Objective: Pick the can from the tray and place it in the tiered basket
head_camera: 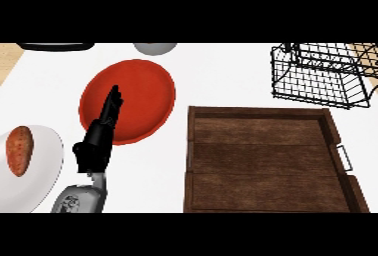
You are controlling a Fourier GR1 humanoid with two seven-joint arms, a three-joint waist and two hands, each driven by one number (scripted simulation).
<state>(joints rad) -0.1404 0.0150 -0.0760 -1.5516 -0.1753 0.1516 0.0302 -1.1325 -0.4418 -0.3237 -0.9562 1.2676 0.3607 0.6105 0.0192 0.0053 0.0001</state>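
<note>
Where the can should be, nothing of it shows: the wooden tray [266, 165] near the surface's [221, 75] right edge lies bare, its dark plank floor grained, with raised walls and a thin metal handle on its right side. Beyond it, at the far right corner, stands the black wire tiered basket [317, 80], and no can is visible among its mesh. Left of the tray, the left hand [96, 145] rests with straight fingers [112, 102] together over a glossy red plate [140, 95]. At the left edge, a white plate [44, 170] carries an orange-brown sweet potato [18, 150].
</note>
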